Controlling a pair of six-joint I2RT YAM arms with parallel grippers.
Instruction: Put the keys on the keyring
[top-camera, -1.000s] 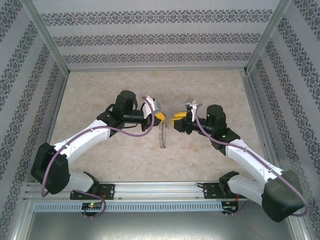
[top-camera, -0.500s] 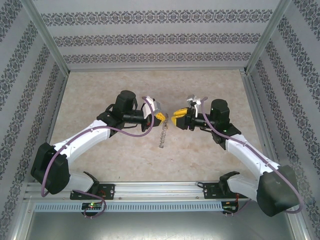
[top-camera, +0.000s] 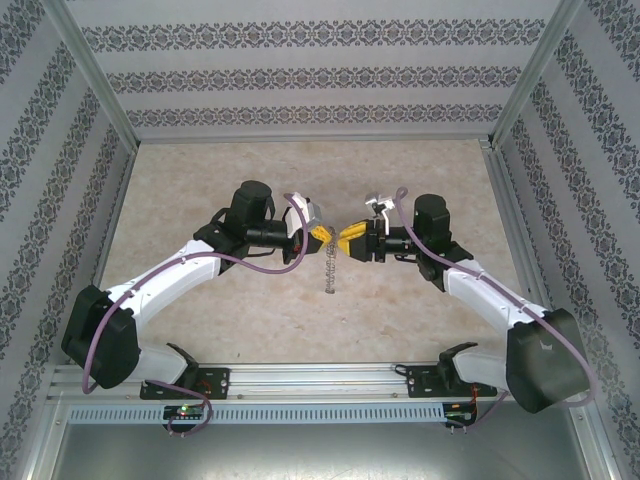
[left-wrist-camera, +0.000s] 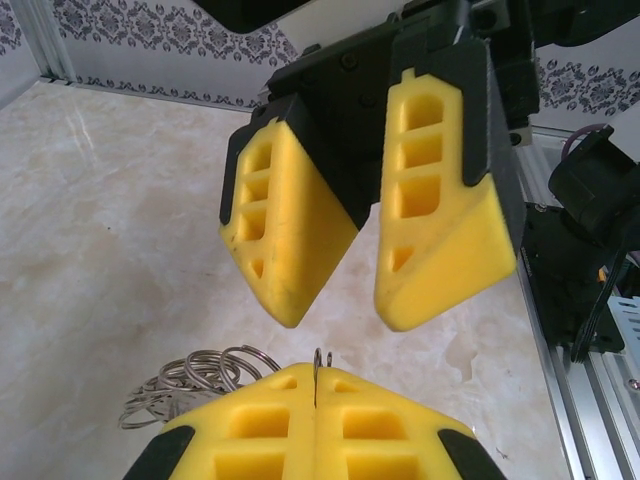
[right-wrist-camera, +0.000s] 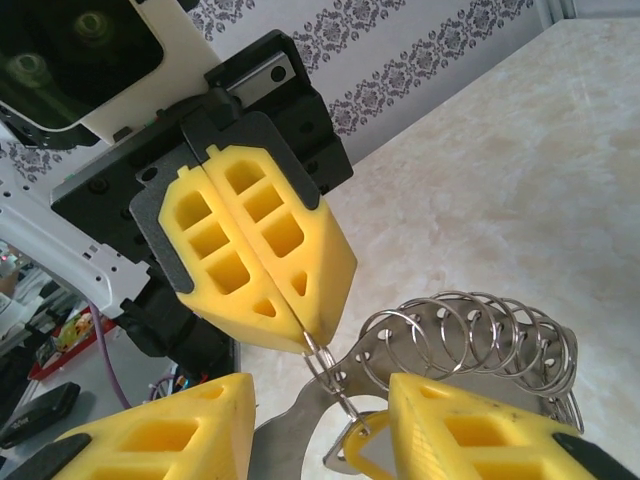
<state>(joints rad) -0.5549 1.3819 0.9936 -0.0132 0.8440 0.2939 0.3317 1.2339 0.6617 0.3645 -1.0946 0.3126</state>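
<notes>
tabletop (top-camera: 220, 320): bare marble-patterned surface below both arms, which meet tip to tip above its middle
left gripper (top-camera: 320, 236): fingers clenched on the thin wire of the keyring, held clear of the tabletop
keyring (top-camera: 329, 272): hangs down from the left fingers, its long axis toward the near edge
right gripper (top-camera: 347, 241): fingers parted, just beside the left ones, facing them
keys (right-wrist-camera: 362, 452): yellow tag low between the right fingers, touching the ring wire; grip cannot be told

One keyring (right-wrist-camera: 470, 345), two arms (top-camera: 190, 270)

White arms, yellow fingers (left-wrist-camera: 290, 240), purple cables
</notes>
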